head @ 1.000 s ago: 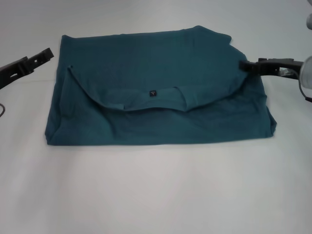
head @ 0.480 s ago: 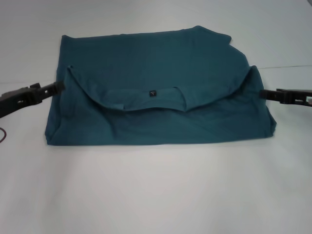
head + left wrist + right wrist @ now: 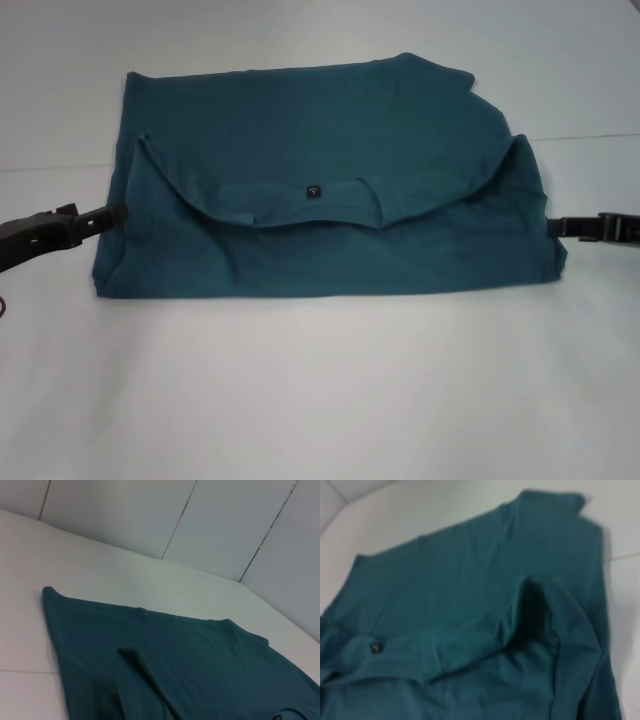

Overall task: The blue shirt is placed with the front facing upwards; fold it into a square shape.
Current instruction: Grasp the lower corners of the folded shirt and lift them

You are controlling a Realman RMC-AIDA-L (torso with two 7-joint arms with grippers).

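Left gripper (image 3: 110,213): held above the table (image 3: 320,400), tip right at the shirt's left edge, about mid-height of the bundle. Jaws: can't tell whether they're apart or together.

Shirt (image 3: 320,215): sitting centre-table, already doubled over, plain back showing. A curved flap lies across the middle, and the neck tag (image 3: 314,189) is dead centre. Wider than deep, so not a square yet.

Right gripper (image 3: 562,227): mirror image, tip hovering over the shirt's right edge, arm reaching in low from that side. Jaws: again, can't tell.

Risk: if either tip pinches only the top layer, the fold comes up lopsided and the lower layers stay behind. My read is that uneven lifting from the two edges would skew the bundle. Dragging could also pull that curved flap open.

Containers: none around the shirt, nothing to fill.
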